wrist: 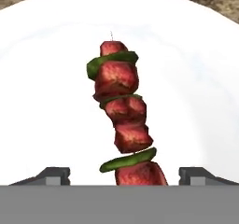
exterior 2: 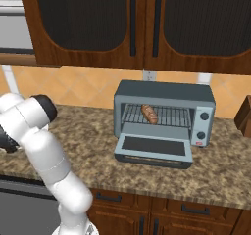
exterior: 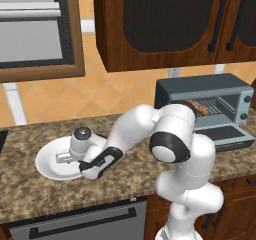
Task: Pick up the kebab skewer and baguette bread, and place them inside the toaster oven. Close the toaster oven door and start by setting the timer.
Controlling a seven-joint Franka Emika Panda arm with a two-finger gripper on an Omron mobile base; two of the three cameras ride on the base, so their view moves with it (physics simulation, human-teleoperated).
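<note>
While the jaws (wrist: 125,175) stand wide apart, one dark tip on each side of the kebab skewer (wrist: 122,115), they hold nothing; the skewer's lower end lies between the two tips, and whether either tip touches it cannot be told. Seen from the hand, the skewer lies flat on a white plate (wrist: 42,101), its red-brown meat chunks threaded in a row with thin green slices between them and a bare point of stick at the far end.

From the left base view, the hand (exterior: 82,143) reaches down over that round white plate (exterior: 47,163), which sits on a speckled brown stone worktop (exterior: 30,194) towards its left side. The white arm bends across from the lower right to reach it.

Well apart to the right on the same worktop stands the toaster oven (exterior 2: 164,119), a blue-grey box with two knobs on its right panel. The toaster oven door (exterior 2: 154,148) hangs open, dropped down flat in front of the oven. Inside, the baguette bread (exterior 2: 149,113) lies on the wire rack, an orange-brown loaf set at a slant.

Dark wooden wall cabinets (exterior 2: 122,23) hang above the oven, with an orange tiled wall behind, and a wood-framed window (exterior: 37,31) is at the upper left
</note>
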